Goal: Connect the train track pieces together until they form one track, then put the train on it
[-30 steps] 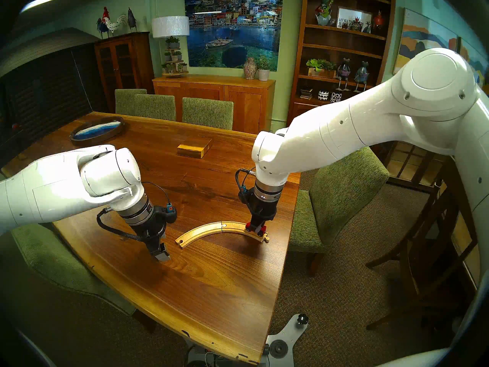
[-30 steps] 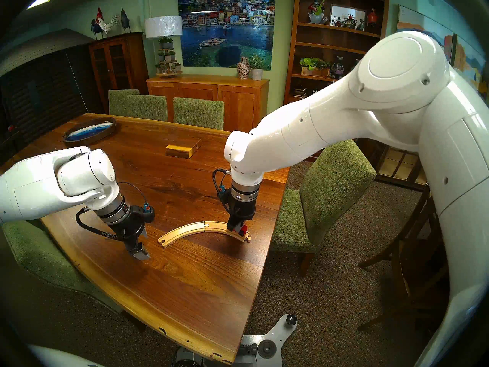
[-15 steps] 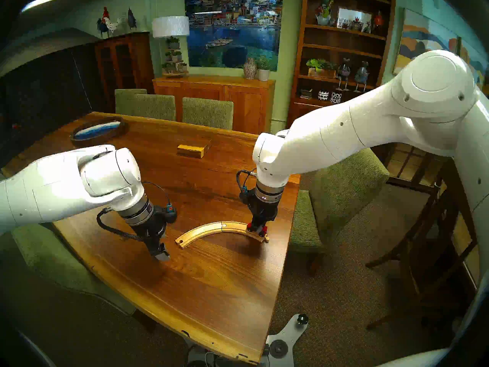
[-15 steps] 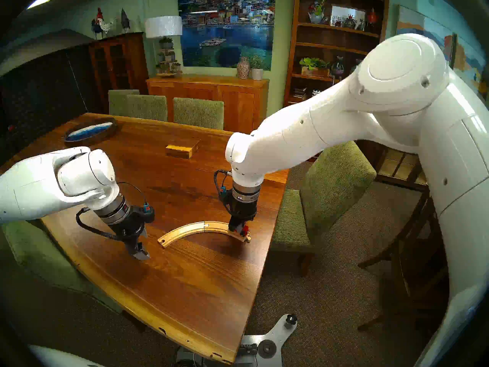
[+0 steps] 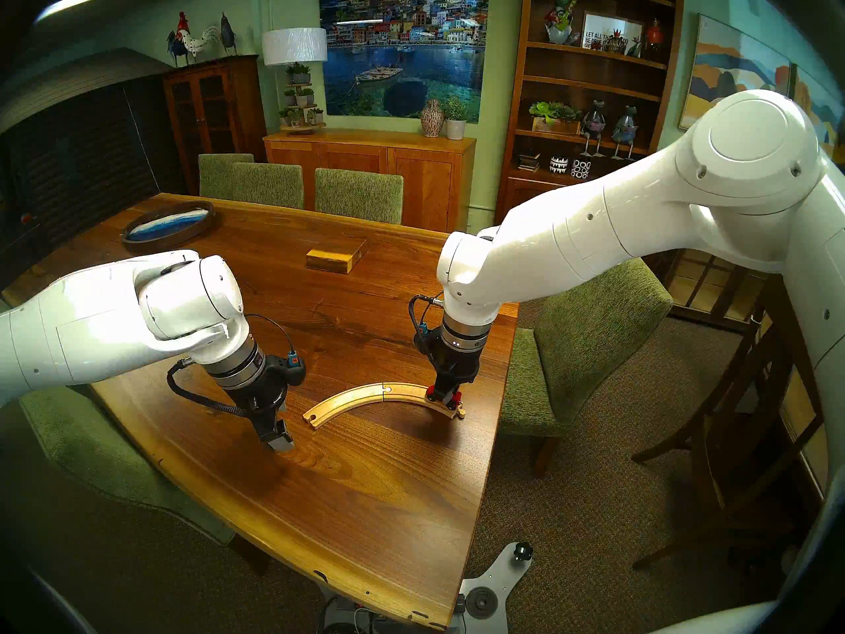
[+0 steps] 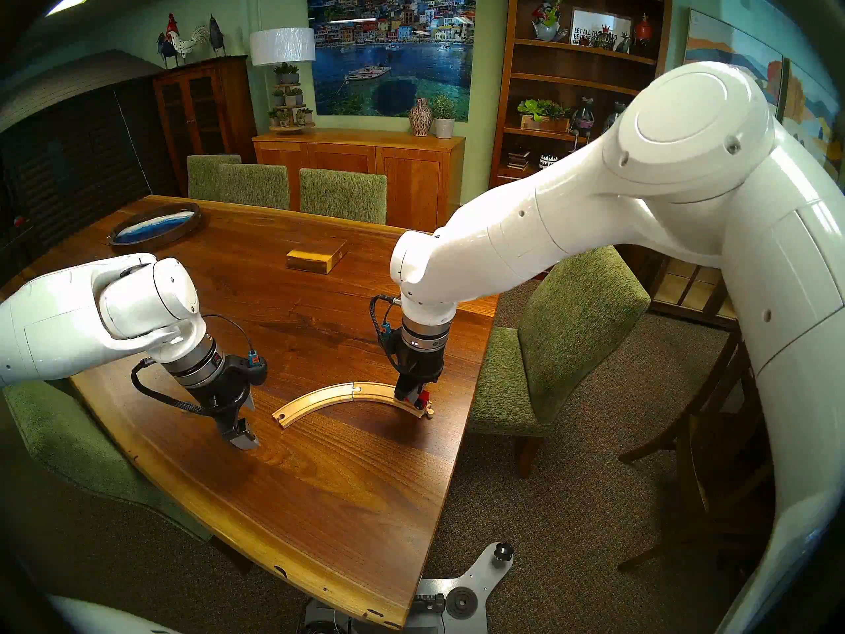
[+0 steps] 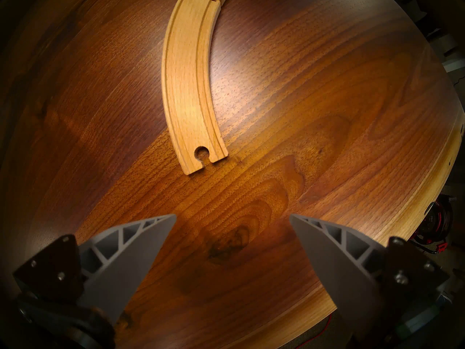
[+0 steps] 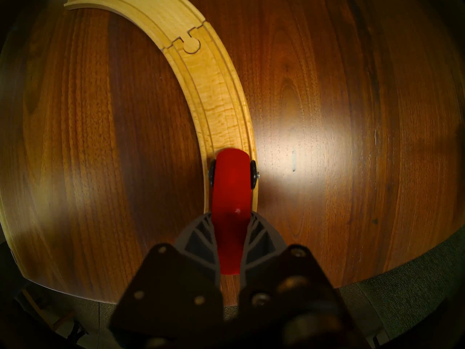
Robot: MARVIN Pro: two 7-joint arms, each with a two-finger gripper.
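The two train track pieces lie joined as one pale wooden arc, the track (image 5: 343, 397) (image 6: 315, 397), seam at its middle. In the left wrist view its hole end (image 7: 191, 89) lies ahead of my open, empty left gripper (image 7: 232, 216) (image 5: 279, 443), which hovers just off the arc's left end. My right gripper (image 5: 442, 396) (image 8: 230, 215) is shut on the small red train (image 8: 231, 187) (image 5: 453, 396). It holds the train on the right track piece (image 8: 214, 89), near the peg end, with the dark wheels over the grooves.
A yellowish wooden block (image 5: 336, 259) sits mid-table beyond the track. An oval dark-rimmed tray (image 5: 192, 237) lies at the far left. The table's right edge (image 5: 503, 390) runs close to the track's right end, with a green chair (image 5: 585, 335) beside it.
My right gripper has sunk slightly with the train onto the track's right end. The left arm and the track have not moved.
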